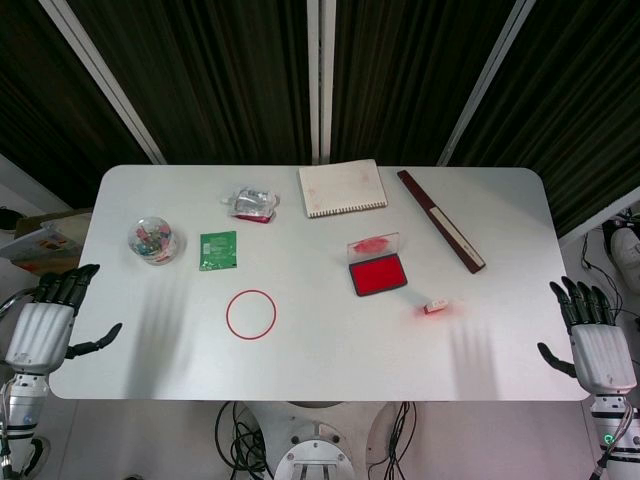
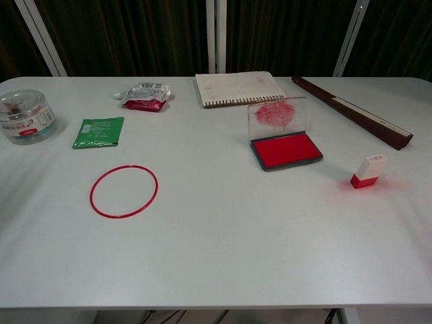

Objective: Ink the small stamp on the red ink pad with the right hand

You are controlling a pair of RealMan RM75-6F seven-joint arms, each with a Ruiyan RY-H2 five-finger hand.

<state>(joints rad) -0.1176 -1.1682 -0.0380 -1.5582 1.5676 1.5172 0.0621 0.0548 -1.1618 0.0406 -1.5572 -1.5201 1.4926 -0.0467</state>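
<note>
While both hands hang empty, small stamp (image 2: 368, 171) lies beside ink pad (image 2: 286, 150).

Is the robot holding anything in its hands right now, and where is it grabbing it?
No, nothing. The left hand and right hand hang open off the table's sides, fingers apart. The small stamp lies untouched on the table.

No words or numbers can be read. Red and dark print is seen on the label of the round clear tub (image 2: 25, 116), white marks on the green packet (image 2: 98, 131), and small marks on the small stamp (image 2: 369, 171), all too tiny.
</note>
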